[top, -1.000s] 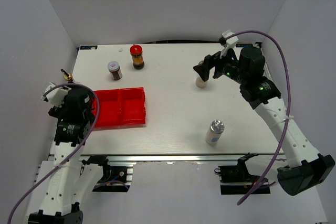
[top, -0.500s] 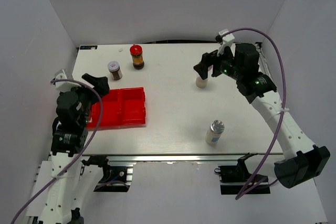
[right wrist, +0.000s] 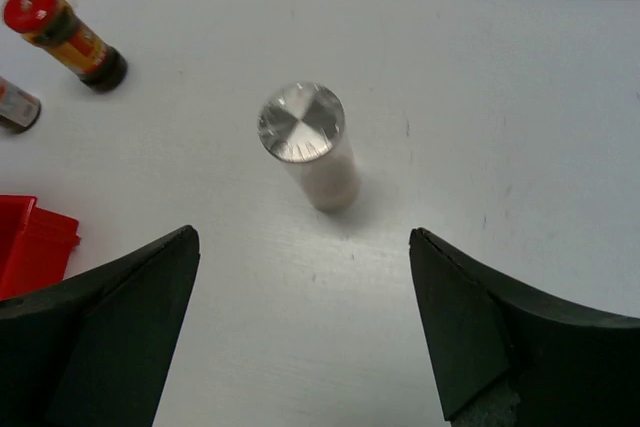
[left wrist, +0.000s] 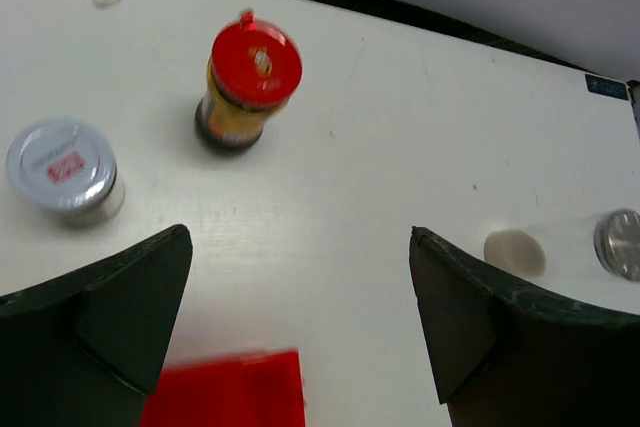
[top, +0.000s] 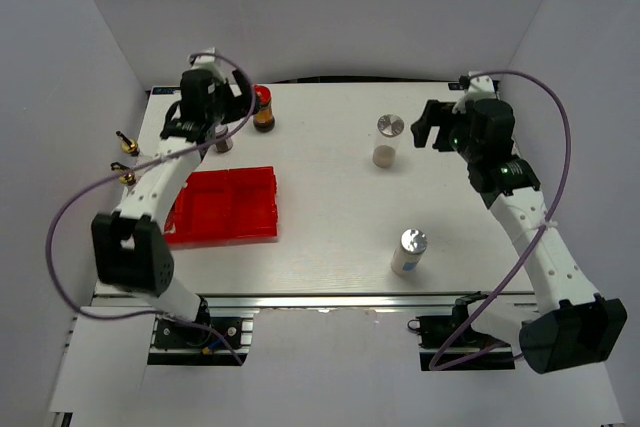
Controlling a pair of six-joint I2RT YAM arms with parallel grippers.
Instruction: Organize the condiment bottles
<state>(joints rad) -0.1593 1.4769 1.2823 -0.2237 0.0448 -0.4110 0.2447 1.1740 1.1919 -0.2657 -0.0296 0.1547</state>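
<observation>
My left gripper (top: 212, 125) is open and empty, above the table between the red tray (top: 225, 204) and two jars. They are a red-capped dark jar (top: 263, 107) (left wrist: 245, 82) and a small silver-lidded jar (left wrist: 62, 169), which my arm partly hides in the top view. My right gripper (top: 432, 127) is open and empty, just right of an upright silver-lidded white shaker (top: 388, 139) (right wrist: 310, 147). A second shaker (top: 408, 252) stands near the front. Only the gold spouts of two glass bottles (top: 123, 139) (top: 127, 178) show clearly, at the left table edge.
The red divided tray shows in the left wrist view (left wrist: 230, 387) and at the left edge of the right wrist view (right wrist: 30, 247). The white table (top: 330, 207) is ringed by white walls. Purple cables loop from both arms.
My left arm swung from the near left side up to the far left, over the jars. My right gripper drew back to the right, uncovering the far shaker.
</observation>
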